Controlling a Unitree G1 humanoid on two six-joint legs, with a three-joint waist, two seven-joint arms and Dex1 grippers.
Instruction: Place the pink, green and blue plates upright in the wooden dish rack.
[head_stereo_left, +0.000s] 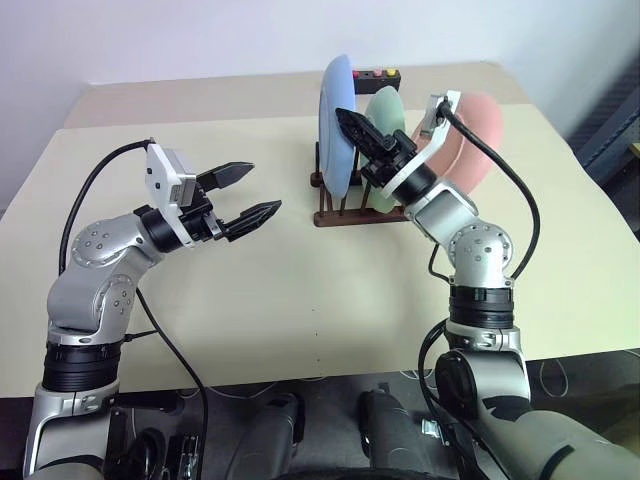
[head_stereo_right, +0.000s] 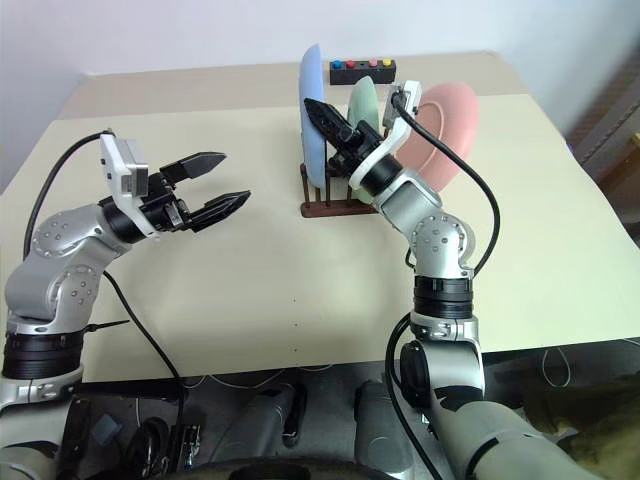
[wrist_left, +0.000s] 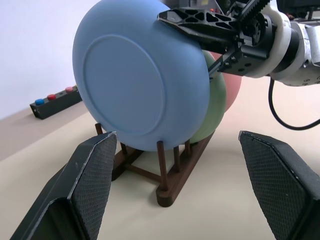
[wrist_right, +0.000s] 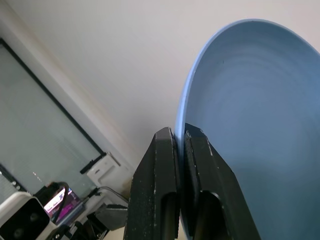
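Head views: right gripper (head_stereo_left: 347, 122) clamped on the blue plate (head_stereo_left: 335, 125) rim, plate upright in the wooden dish rack (head_stereo_left: 345, 212) at the table's far side.

Left wrist view: left gripper (head_stereo_left: 247, 194) open, empty.

Right wrist view: a sideways pull could topple the plate.

Even, bright, diffuse light throughout. Soft faint shadows lie on the bench (head_stereo_left: 300, 300) beneath the arms. Mild sheen on the blue plate (wrist_left: 140, 75). Head views sharp. Left wrist view: near fingers (wrist_left: 80, 185) slightly soft; far wall washed pale.
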